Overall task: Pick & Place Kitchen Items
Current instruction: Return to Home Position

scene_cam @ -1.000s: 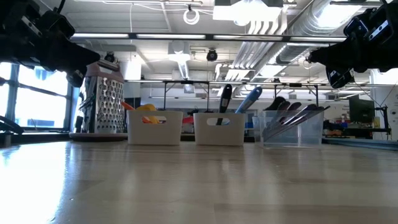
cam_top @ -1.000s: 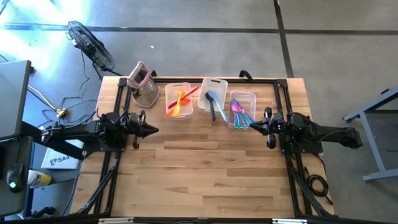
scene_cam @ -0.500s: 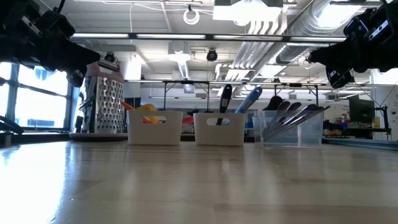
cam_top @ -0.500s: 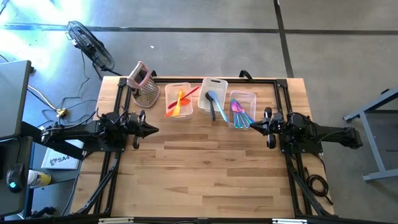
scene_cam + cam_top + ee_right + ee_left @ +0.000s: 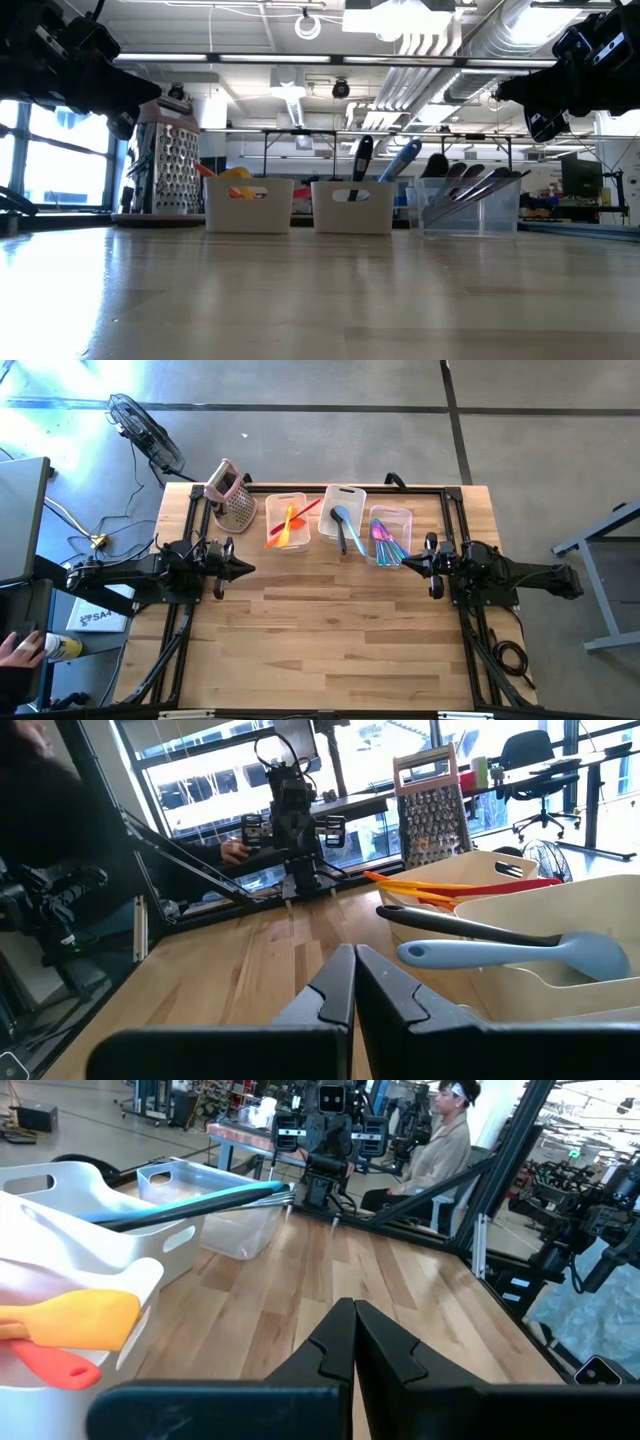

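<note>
Utensils (image 5: 341, 517) sitting in three bins (image 5: 285, 495) at worktop (image 5: 330, 620) back | I'm holding left gripper (image 5: 243, 568) and right gripper (image 5: 410, 563) closed, empty, apart | homing | next: probably just settling.

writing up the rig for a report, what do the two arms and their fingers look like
The left arm and right arm are black and jointed. The left gripper and right gripper end in black angular fingers tapering to a tip.
</note>
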